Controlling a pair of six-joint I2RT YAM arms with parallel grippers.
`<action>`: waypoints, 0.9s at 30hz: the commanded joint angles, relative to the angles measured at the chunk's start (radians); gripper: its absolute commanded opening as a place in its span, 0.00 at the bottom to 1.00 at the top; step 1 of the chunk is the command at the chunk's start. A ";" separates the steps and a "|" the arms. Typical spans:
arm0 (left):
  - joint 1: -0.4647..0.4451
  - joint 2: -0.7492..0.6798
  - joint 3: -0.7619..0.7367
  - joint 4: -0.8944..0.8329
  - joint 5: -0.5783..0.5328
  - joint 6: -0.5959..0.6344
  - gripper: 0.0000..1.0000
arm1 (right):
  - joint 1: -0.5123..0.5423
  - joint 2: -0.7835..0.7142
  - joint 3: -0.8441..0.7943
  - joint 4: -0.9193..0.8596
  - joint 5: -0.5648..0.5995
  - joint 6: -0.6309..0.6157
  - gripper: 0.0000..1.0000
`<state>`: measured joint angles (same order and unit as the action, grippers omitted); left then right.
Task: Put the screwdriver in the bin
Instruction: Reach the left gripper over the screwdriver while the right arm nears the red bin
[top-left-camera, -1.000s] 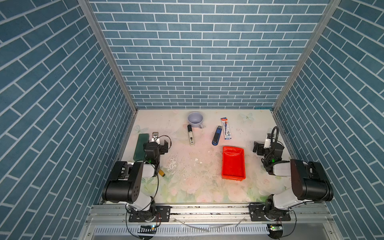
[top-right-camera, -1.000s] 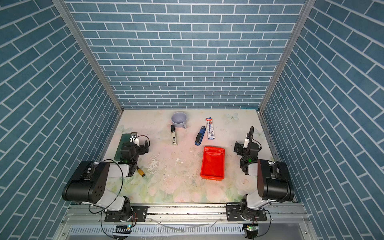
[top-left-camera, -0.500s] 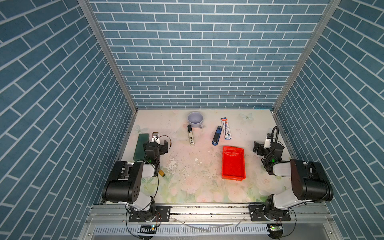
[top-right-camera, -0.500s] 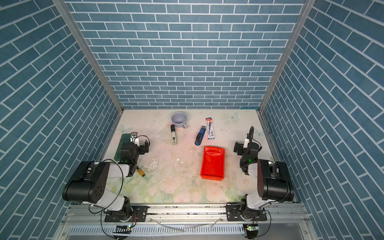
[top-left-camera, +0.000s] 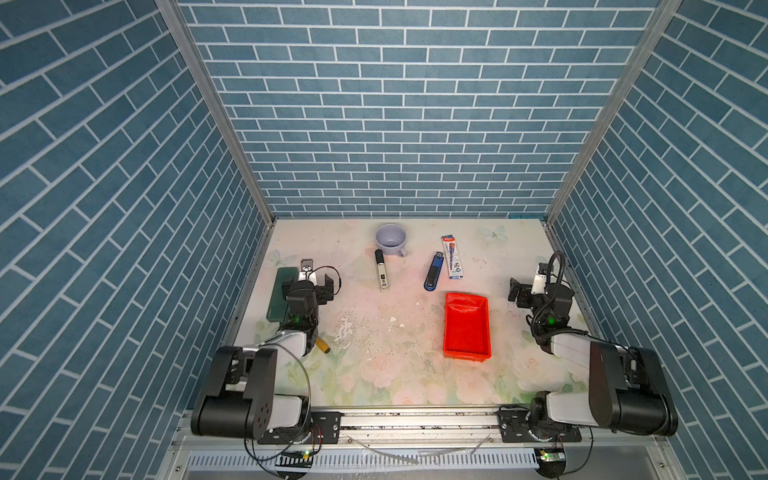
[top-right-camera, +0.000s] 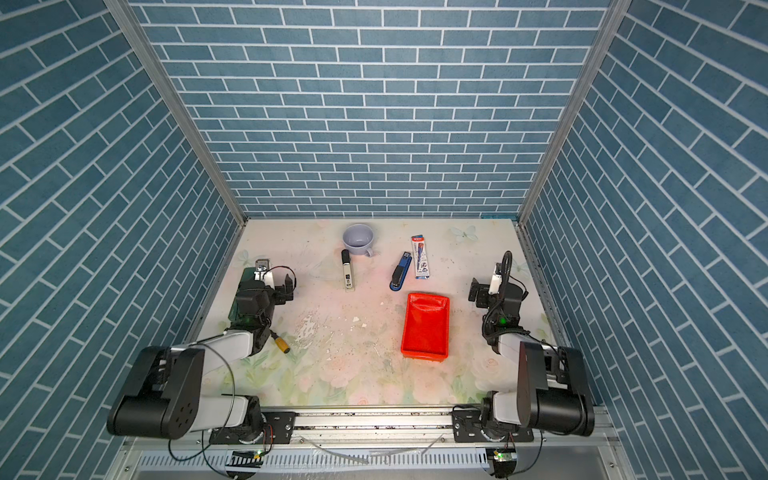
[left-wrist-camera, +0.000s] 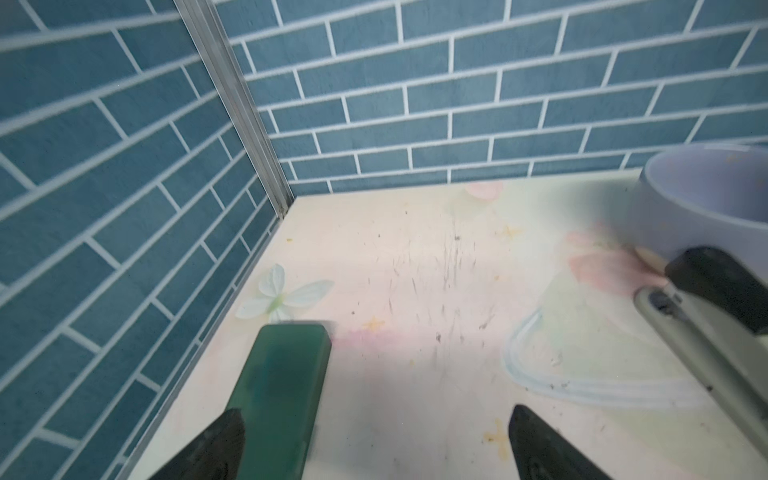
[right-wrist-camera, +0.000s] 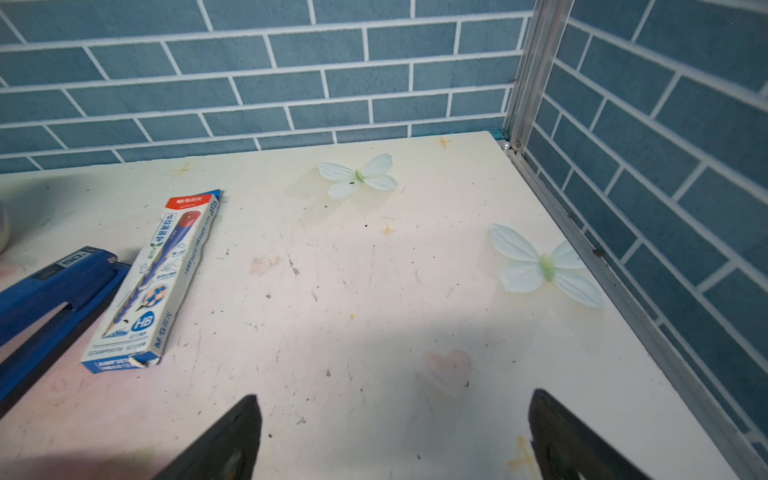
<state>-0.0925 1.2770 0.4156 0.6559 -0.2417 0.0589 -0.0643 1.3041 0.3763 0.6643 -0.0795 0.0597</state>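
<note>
The screwdriver (top-left-camera: 323, 345) (top-right-camera: 282, 344) lies on the table at the front left; only its yellow-orange handle and a bit of black shaft show beside the left arm's forearm. The red bin (top-left-camera: 465, 328) (top-right-camera: 426, 326) stands right of centre with nothing in it. My left gripper (top-left-camera: 307, 286) (top-right-camera: 266, 287) (left-wrist-camera: 376, 415) hovers open farther back than the screwdriver, beside a dark green case. My right gripper (top-left-camera: 536, 291) (top-right-camera: 496, 291) (right-wrist-camera: 395, 399) stands open over bare table to the right of the bin. Neither wrist view shows the screwdriver or the bin.
A dark green case (top-left-camera: 277, 299) (left-wrist-camera: 282, 382) lies along the left wall. Toward the back are a lilac mug (top-left-camera: 390, 239) (left-wrist-camera: 706, 199), a black-and-white marker (top-left-camera: 381, 270), a blue stapler (top-left-camera: 433, 272) (right-wrist-camera: 50, 291) and a pencil box (top-left-camera: 451, 257) (right-wrist-camera: 153, 282).
</note>
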 joint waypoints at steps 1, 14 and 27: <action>-0.013 -0.095 0.056 -0.217 -0.041 -0.067 1.00 | 0.017 -0.078 0.062 -0.126 -0.040 0.002 0.99; -0.023 -0.357 0.278 -1.091 -0.101 -0.471 1.00 | 0.307 -0.214 0.198 -0.372 -0.069 -0.170 0.99; -0.003 -0.241 0.330 -1.388 -0.066 -0.710 0.99 | 0.697 -0.081 0.358 -0.415 -0.161 -0.204 0.99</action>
<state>-0.1062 1.0031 0.7147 -0.6350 -0.3283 -0.5774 0.5671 1.1900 0.6697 0.2764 -0.1947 -0.0898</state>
